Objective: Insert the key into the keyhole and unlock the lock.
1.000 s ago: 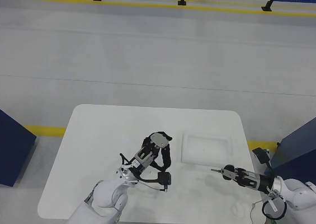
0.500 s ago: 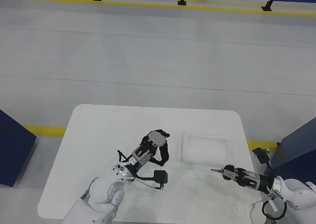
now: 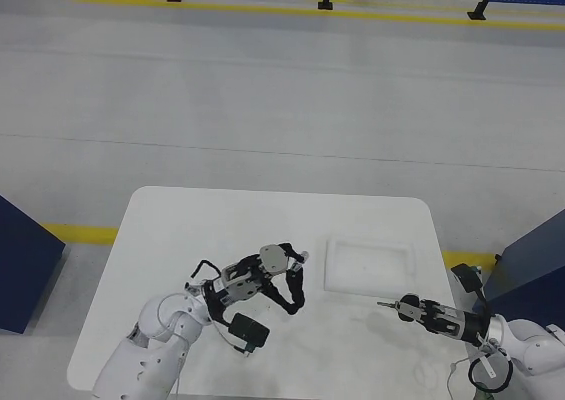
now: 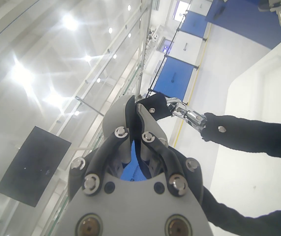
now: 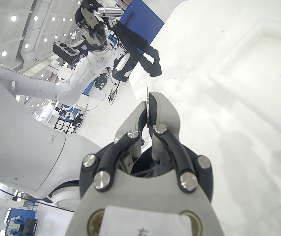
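Two grippers, both loaded, stand well apart above the table. The left gripper is clamped on the black-sleeved end of the lock, whose silver barrel juts out just beside the fingertips. The sleeved cable hangs in a loop beneath it. The right gripper is pinched tight on the key, held edge-on with only a short tip proud of the pads. It sits over the table's right front part, nearer the robot than the shallow tray.

Change noted over the last second: the left arm has swung its elbow outward and rolled its wrist. The forearm still reaches diagonally up the table, but the gripper now points more across it, and the barrel sits on the side of the gripper toward the key. The gripper itself has dropped back only slightly toward the robot. The right arm has not shifted in that time — key in the same spot, same heading.

Assessment: this reads as presentation of the lock, not yet insertion. Barrel and key are roughly opposed, but a wide gap is left between them, and I cannot tell whether the keyhole end faces the key. Aligning blade to slot is the outstanding item — and the dangling cable may sway and disturb the barrel as the two close.
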